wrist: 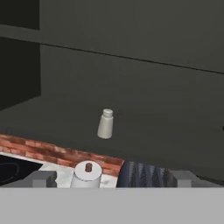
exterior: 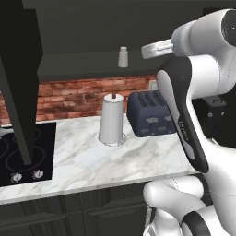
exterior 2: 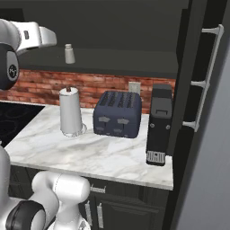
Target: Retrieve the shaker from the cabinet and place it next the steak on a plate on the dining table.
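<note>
Two base views flanking the arm, sharing the shaker (exterior: 123, 56); hand view facing it level

Bare cabinet (wrist: 144, 100) shelf around upright shaker (wrist: 105, 124), paper-towel roll (exterior: 111, 119) and toaster (exterior: 150, 113) well below

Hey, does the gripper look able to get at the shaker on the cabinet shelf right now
Probably yes. The shaker stands upright and alone on the cabinet shelf, the door swung open. The gripper is open and faces it at shelf height, nothing between them; it just has to move in closer.
</note>
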